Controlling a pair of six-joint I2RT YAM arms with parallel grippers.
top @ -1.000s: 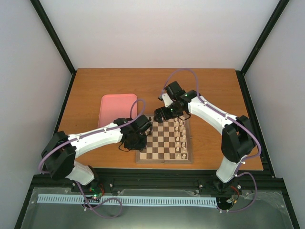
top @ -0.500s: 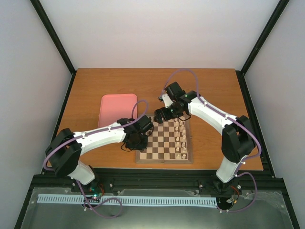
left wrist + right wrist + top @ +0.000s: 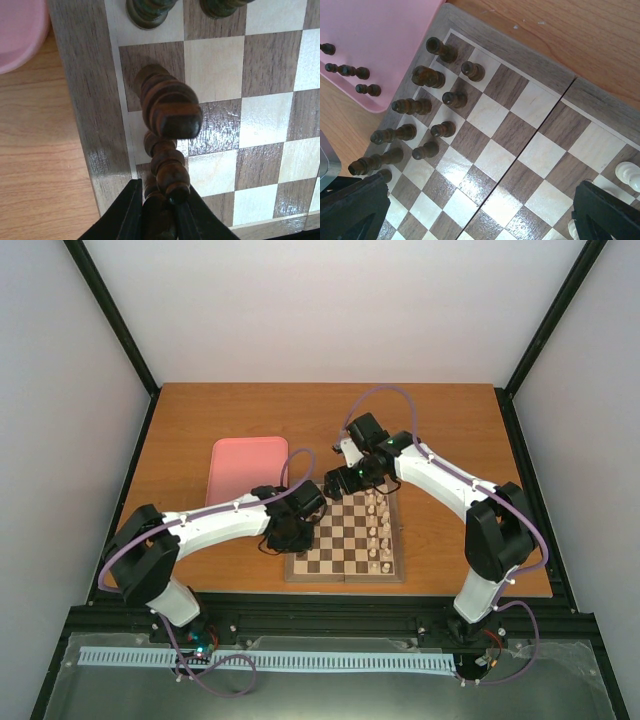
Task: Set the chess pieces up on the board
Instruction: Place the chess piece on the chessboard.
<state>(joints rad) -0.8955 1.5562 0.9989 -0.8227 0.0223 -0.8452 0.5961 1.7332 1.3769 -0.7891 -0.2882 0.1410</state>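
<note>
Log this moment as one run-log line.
left gripper: shut on dark piece, at board edge | right gripper: open, over board | pink tray: loose dark pieces inside

The board is checkered in dark brown and cream squares, with a greyish-brown wood-grain border. The chess pieces are dark brown (streaked with lighter grain up close), and the opposing pieces are cream-white. The tray is plain pink, and the bench is orange-brown wood.
</note>
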